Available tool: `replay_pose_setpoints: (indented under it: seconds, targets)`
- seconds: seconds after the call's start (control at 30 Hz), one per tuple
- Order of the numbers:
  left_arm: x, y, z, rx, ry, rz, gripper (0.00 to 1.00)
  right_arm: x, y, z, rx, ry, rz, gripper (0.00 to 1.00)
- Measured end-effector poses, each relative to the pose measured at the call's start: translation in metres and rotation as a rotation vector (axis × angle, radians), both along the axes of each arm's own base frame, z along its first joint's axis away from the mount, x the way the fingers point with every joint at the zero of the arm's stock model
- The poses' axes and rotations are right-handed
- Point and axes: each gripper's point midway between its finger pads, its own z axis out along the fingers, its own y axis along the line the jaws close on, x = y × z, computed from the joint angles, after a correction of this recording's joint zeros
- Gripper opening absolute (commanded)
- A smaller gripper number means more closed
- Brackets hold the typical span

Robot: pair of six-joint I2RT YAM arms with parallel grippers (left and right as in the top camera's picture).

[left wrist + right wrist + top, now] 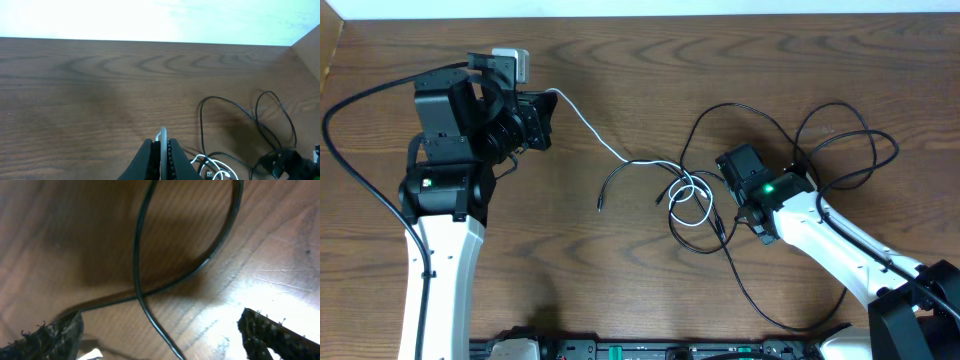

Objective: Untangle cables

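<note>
Cables (692,197) lie knotted mid-way across the table (620,290), the white cable (590,130) stretching diagonally to the left gripper (161,142) clamped on its end, while the nearer right gripper (160,317), jaws wide and empty, hovers over a black cable (140,255).

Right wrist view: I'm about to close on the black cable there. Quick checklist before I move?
1. Right gripper open: ok.
2. Black cable between its fingers: ok, but two strands cross just ahead of them.
3. Only one strand in the closing path: cannot tell.
4. Left gripper shut on the white cable: ok.
5. White cable clear of the tangle: not ok, it loops among the black strands.
</note>
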Motion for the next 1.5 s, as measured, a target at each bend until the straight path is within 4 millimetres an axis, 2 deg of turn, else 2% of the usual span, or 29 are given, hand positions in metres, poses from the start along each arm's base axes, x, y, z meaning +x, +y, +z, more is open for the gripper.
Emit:
replay_pose_setpoints:
  seconds: [0.17,0.4,0.57,0.73,1.0,1.2,1.33,1.5]
  targets:
    - [-0.002,-0.001,0.003,-0.003,-0.007,-0.005,0.08,0.014,0.001,0.001,0.016,-0.055,-0.027,0.92]
    - [-0.01,-0.002,0.019,-0.002,-0.054,-0.008,0.08,0.018,-0.004,-0.025,-0.003,-0.008,-0.054,0.94]
    - [-0.015,-0.002,0.027,-0.001,-0.08,-0.008,0.08,0.019,-0.003,-0.033,-0.002,-0.001,-0.055,0.96]
    - [-0.016,-0.002,0.028,-0.001,-0.082,-0.008,0.08,0.018,-0.003,-0.039,-0.007,0.015,-0.061,0.94]
    - [-0.016,-0.002,0.028,-0.001,-0.082,-0.008,0.08,0.013,-0.006,-0.041,-0.018,0.035,-0.069,0.82]
    - [-0.017,-0.003,0.029,-0.005,-0.084,-0.015,0.08,0.011,-0.008,-0.042,-0.028,0.045,-0.076,0.78]
    - [-0.02,-0.005,0.034,-0.009,-0.097,-0.024,0.08,0.01,-0.009,-0.043,-0.03,0.047,-0.078,0.77]
    - [-0.025,-0.006,0.038,-0.011,-0.107,-0.028,0.08,0.009,-0.019,-0.044,-0.043,0.065,-0.106,0.77]
